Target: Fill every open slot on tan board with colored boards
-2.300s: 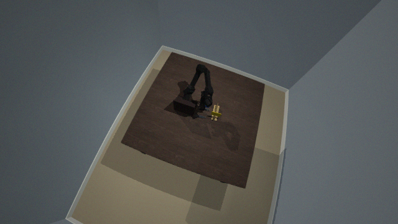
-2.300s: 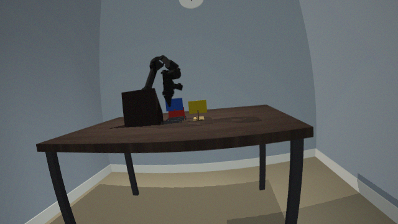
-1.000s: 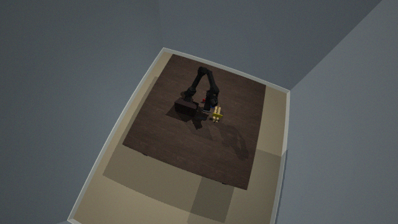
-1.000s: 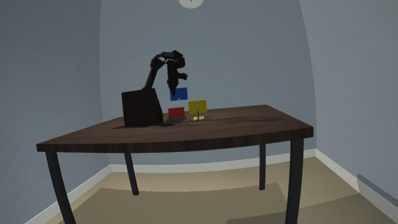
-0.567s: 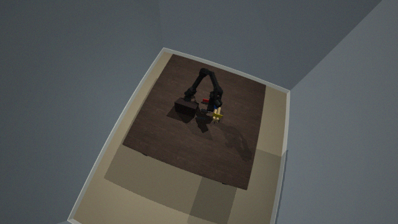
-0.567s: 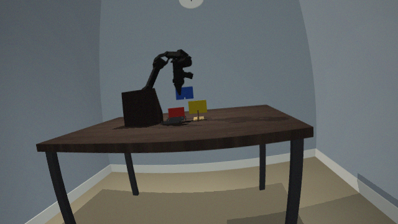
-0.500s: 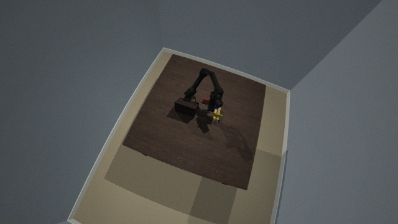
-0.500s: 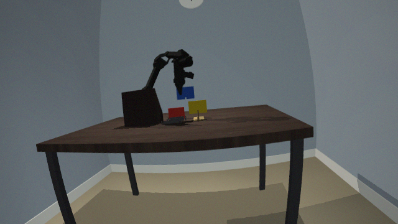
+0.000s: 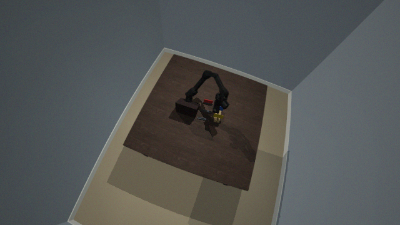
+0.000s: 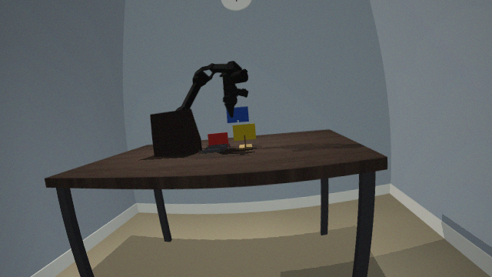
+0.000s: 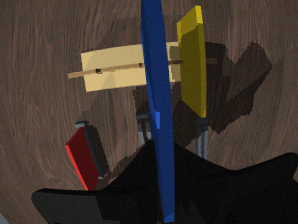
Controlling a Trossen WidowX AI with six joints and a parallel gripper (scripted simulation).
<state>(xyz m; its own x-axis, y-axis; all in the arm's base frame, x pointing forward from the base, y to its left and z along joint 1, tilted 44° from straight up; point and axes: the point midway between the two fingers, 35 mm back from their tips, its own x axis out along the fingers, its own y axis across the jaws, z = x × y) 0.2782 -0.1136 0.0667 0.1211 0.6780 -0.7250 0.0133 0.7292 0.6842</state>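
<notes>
The gripper [image 9: 216, 110] [image 10: 231, 115] [image 11: 163, 155] is shut on the blue board [image 9: 221, 108] [image 10: 241, 114] [image 11: 156, 75]. It holds the board upright, notch down, above the tan board [image 10: 245, 141] [image 11: 120, 68]. In the wrist view the blue board runs crosswise over the tan board's middle, hiding part of it. Two open slots show to its left. The yellow board [image 9: 219, 116] [image 10: 244, 131] [image 11: 192, 75] stands crosswise on the tan board, right of the blue board in the wrist view. The red board [image 9: 208, 101] [image 10: 217, 138] [image 11: 82, 161] stands in its holder [image 11: 95, 150].
Two empty grey holders lie near the gripper: one [image 11: 143, 129] left of the blue board, partly hidden, the other [image 11: 201, 142] below the yellow board. The dark arm base block [image 9: 187, 108] [image 10: 174, 134] stands left of the holders in the exterior view, on the brown table [image 9: 187, 144] [image 10: 161, 169].
</notes>
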